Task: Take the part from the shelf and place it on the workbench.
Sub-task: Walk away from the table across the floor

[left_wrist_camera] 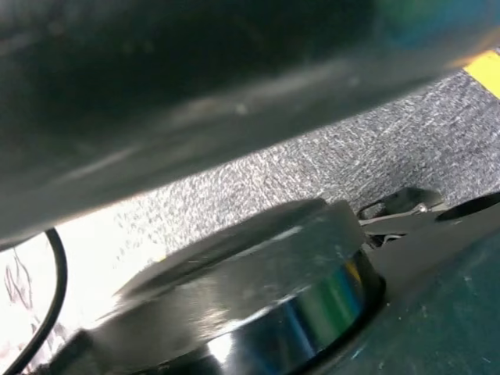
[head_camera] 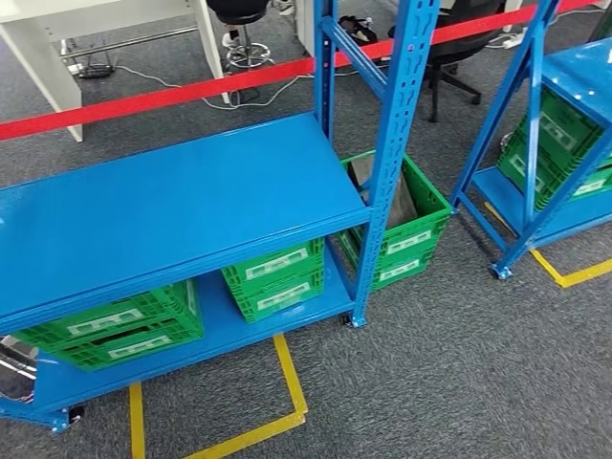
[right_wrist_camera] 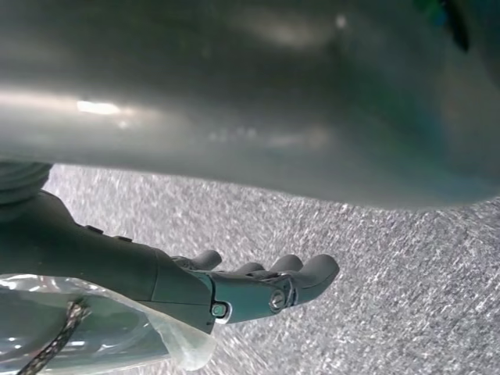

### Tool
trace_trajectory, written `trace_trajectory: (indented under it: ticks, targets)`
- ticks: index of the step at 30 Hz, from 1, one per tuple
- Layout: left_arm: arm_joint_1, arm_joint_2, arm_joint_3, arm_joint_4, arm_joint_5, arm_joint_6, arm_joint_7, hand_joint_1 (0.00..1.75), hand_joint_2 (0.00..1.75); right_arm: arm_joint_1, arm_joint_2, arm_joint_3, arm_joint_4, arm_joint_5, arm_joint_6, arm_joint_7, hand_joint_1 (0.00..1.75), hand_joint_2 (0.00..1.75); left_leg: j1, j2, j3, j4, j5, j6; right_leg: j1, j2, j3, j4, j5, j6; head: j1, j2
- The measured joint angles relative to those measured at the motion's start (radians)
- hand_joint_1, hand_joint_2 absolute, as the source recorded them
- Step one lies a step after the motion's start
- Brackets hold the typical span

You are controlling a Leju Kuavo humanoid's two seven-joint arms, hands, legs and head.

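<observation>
My right hand (right_wrist_camera: 259, 285) hangs over grey carpet with its dark fingers (right_wrist_camera: 306, 272) stretched out straight and nothing between them. Clear plastic film (right_wrist_camera: 118, 332) with a braided cord inside lies against the wrist, behind the fingers. The blue shelf (head_camera: 173, 206) stands ahead in the head view, and its upper board is bare. Green crates (head_camera: 274, 277) sit on its lower board; I cannot tell what they hold. No loose part can be made out.
A blue upright post (head_camera: 386, 163) stands at the shelf's right end, with another green crate (head_camera: 407, 225) behind it. A second blue rack (head_camera: 556, 143) with green crates is at the right. Red tape (head_camera: 181, 93) runs behind, yellow floor marks (head_camera: 289, 378) in front. Something shiny (head_camera: 14, 368) shows at the left edge.
</observation>
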State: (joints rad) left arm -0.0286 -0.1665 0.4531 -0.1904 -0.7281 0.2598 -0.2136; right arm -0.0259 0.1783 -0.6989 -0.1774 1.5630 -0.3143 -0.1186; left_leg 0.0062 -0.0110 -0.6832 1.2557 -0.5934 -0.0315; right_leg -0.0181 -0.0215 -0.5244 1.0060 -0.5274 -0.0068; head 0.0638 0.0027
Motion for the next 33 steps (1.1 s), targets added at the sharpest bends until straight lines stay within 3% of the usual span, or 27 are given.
trace_trajectory:
  ticks: [1, 2, 4, 5, 7, 8, 10, 11, 13, 15, 19, 20, 21, 24, 25, 26, 27, 28, 30, 32, 33]
  targets:
    - [0.001, 0.0, 0.0, 0.0, 0.0, 0.0, 0.0, 0.0, 0.0, 0.001, 0.0, 0.0, 0.0, -0.001, 0.0, 0.0, 0.0, 0.0, 0.001, 0.003, -0.018, 0.037, -0.007, 0.0, 0.001, -0.015, 0.002, 0.0, -0.002, -0.001, 0.0, 0.0]
    - [0.002, 0.0, 0.0, 0.0, 0.0, 0.0, 0.0, 0.0, 0.0, 0.0, 0.0, 0.0, 0.0, -0.001, 0.0, 0.0, 0.0, 0.0, 0.001, 0.006, -0.018, 0.036, 0.007, 0.001, 0.002, -0.029, 0.004, 0.0, -0.005, -0.001, 0.0, 0.0]
    - [0.005, 0.0, 0.001, 0.0, -0.001, 0.0, 0.001, 0.0, 0.0, -0.002, 0.0, 0.0, 0.0, -0.001, 0.0, 0.0, 0.0, 0.0, -0.002, 0.023, 0.037, -0.072, 0.076, 0.011, 0.005, -0.053, 0.013, 0.0, -0.01, 0.0, 0.0, 0.0]
    - [0.004, 0.0, 0.001, 0.0, -0.001, 0.001, 0.001, 0.0, 0.0, -0.003, 0.0, 0.0, 0.0, -0.001, 0.0, 0.0, 0.0, 0.0, -0.008, 0.047, 0.073, -0.142, 0.102, 0.018, 0.007, -0.064, 0.016, 0.0, -0.014, 0.002, 0.0, 0.0]
    - [0.0, 0.0, 0.002, 0.0, -0.003, 0.004, 0.002, 0.0, 0.0, -0.004, 0.0, 0.0, 0.0, -0.002, 0.0, 0.0, 0.0, 0.0, -0.018, 0.085, 0.114, -0.228, 0.123, 0.032, 0.012, -0.087, 0.022, -0.001, -0.021, 0.011, 0.001, 0.0]
    - [-0.001, -0.001, 0.002, 0.0, -0.004, 0.007, 0.002, 0.0, 0.0, -0.004, 0.001, 0.0, 0.0, -0.002, 0.0, 0.0, 0.0, 0.0, -0.022, 0.089, 0.115, -0.237, 0.118, 0.036, 0.015, -0.099, 0.024, -0.002, -0.024, 0.015, 0.001, 0.0]
    - [0.001, -0.002, 0.002, 0.0, -0.006, 0.014, 0.003, 0.0, 0.0, -0.007, 0.001, 0.0, 0.0, -0.002, 0.0, 0.0, 0.0, 0.0, -0.02, 0.065, 0.114, -0.245, 0.123, 0.045, 0.015, -0.113, 0.032, -0.004, -0.029, 0.025, 0.0, 0.0]
    - [0.003, -0.002, 0.002, 0.0, -0.008, 0.018, 0.004, 0.0, 0.0, -0.007, 0.001, 0.0, 0.0, -0.002, 0.0, -0.001, 0.0, 0.0, -0.017, 0.053, 0.116, -0.25, 0.126, 0.049, 0.014, -0.102, 0.032, 0.0, -0.035, 0.03, 0.002, 0.0]
    - [0.003, -0.004, 0.003, 0.0, -0.011, 0.023, 0.007, 0.0, 0.0, -0.007, 0.001, 0.0, 0.0, -0.002, 0.001, -0.002, 0.0, 0.0, -0.011, 0.035, 0.119, -0.257, 0.132, 0.057, 0.01, -0.047, 0.011, 0.046, -0.067, 0.038, 0.006, 0.0]
    - [0.002, -0.004, 0.003, 0.0, -0.012, 0.026, 0.008, 0.0, 0.0, -0.007, 0.001, 0.0, 0.0, -0.002, 0.001, -0.003, 0.0, 0.0, -0.01, 0.027, 0.118, -0.257, 0.133, 0.061, 0.008, -0.012, -0.008, 0.085, -0.089, 0.04, 0.009, 0.0]
    - [0.001, -0.004, 0.003, 0.0, -0.012, 0.027, 0.008, 0.0, 0.0, -0.006, 0.001, 0.0, 0.0, -0.002, 0.001, -0.003, 0.0, 0.0, -0.01, 0.023, 0.117, -0.257, 0.133, 0.061, 0.008, -0.007, -0.018, 0.105, -0.098, 0.04, 0.009, 0.0]
    - [0.0, -0.005, 0.003, 0.0, -0.013, 0.029, 0.009, 0.0, 0.0, -0.006, 0.001, 0.0, 0.0, -0.003, 0.001, -0.003, 0.0, 0.0, -0.01, 0.02, 0.117, -0.257, 0.133, 0.062, 0.007, -0.002, -0.027, 0.124, -0.107, 0.041, 0.009, 0.0]
    - [0.0, -0.006, 0.004, 0.0, -0.013, 0.031, 0.01, 0.0, 0.0, -0.004, 0.001, 0.0, 0.0, -0.003, 0.003, -0.003, 0.0, 0.0, -0.01, 0.007, 0.117, -0.257, 0.133, 0.062, 0.007, 0.005, -0.057, 0.178, -0.123, 0.042, 0.01, 0.0]
    - [-0.001, -0.008, 0.007, 0.0, -0.016, 0.045, 0.016, 0.0, 0.0, -0.002, 0.0, 0.0, 0.0, -0.004, 0.005, -0.009, 0.0, 0.0, -0.009, -0.079, 0.114, -0.247, 0.131, 0.05, 0.001, 0.079, -0.041, 0.085, -0.039, 0.035, 0.009, 0.0]
    - [0.0, -0.009, 0.008, 0.0, -0.016, 0.049, 0.017, 0.0, 0.0, -0.003, 0.0, 0.0, 0.001, -0.004, 0.005, -0.01, 0.0, 0.0, -0.008, -0.102, 0.112, -0.244, 0.131, 0.042, 0.0, 0.096, -0.01, 0.012, 0.001, 0.03, 0.008, 0.0]
    - [0.001, -0.009, 0.009, 0.0, -0.017, 0.051, 0.017, 0.0, 0.0, -0.003, 0.001, 0.0, 0.001, -0.005, 0.005, -0.01, 0.0, 0.0, -0.007, -0.111, 0.109, -0.244, 0.133, 0.036, 0.003, 0.09, -0.008, 0.01, 0.002, 0.024, 0.008, 0.0]
    - [0.003, -0.008, 0.01, 0.0, -0.017, 0.052, 0.018, 0.0, 0.44, -0.004, 0.001, 0.0, 0.001, -0.005, 0.005, -0.01, 0.0, 0.0, -0.005, -0.116, 0.107, -0.245, 0.134, 0.03, 0.002, 0.079, -0.005, 0.009, 0.004, 0.018, 0.008, 0.0]
    - [0.004, -0.008, 0.011, 0.0, -0.017, 0.052, 0.018, 0.0, 0.87, -0.004, 0.001, 0.0, 0.001, -0.006, 0.005, -0.01, 0.0, 0.0, -0.005, -0.107, 0.103, -0.238, 0.13, 0.025, 0.002, 0.07, -0.004, 0.007, 0.006, 0.012, 0.007, 0.0]
    - [0.003, -0.007, 0.012, 0.0, -0.017, 0.052, 0.019, 0.0, 1.75, -0.004, 0.002, 0.0, 0.001, -0.011, 0.011, -0.009, 0.0, 0.87, -0.007, -0.057, 0.075, -0.176, 0.091, 0.015, -0.001, 0.047, -0.001, 0.003, 0.007, 0.002, 0.003, 0.0]
    - [0.0, -0.008, 0.013, 0.0, -0.014, 0.047, 0.031, 0.0, 1.75, -0.002, 0.002, -0.002, 0.001, -0.027, 0.029, 0.003, 0.0, 1.75, -0.006, -0.009, 0.014, -0.043, 0.026, 0.007, 0.002, 0.024, 0.0, 0.003, 0.004, -0.004, 0.0, 0.0]
    - [0.0, -0.008, 0.014, 0.0, -0.01, 0.042, 0.04, 0.0, 1.75, -0.001, 0.002, -0.003, 0.0, -0.039, 0.039, 0.013, 0.0, 1.75, -0.004, 0.0, -0.012, 0.015, 0.006, 0.005, 0.003, 0.013, 0.001, 0.003, 0.003, -0.006, 0.0, 0.0]
